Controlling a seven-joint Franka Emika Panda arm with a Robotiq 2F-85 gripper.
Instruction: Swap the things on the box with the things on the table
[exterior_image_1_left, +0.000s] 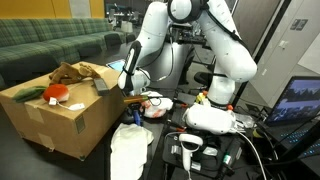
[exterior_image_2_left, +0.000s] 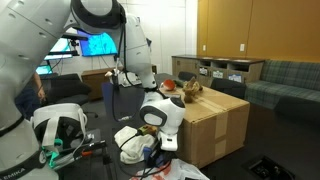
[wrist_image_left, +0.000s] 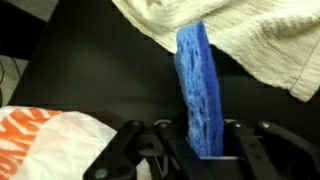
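One porous blue sponge (wrist_image_left: 200, 90), nubby towel (wrist_image_left: 255, 35)

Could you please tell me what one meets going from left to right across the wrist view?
Bag → sponge → towel.
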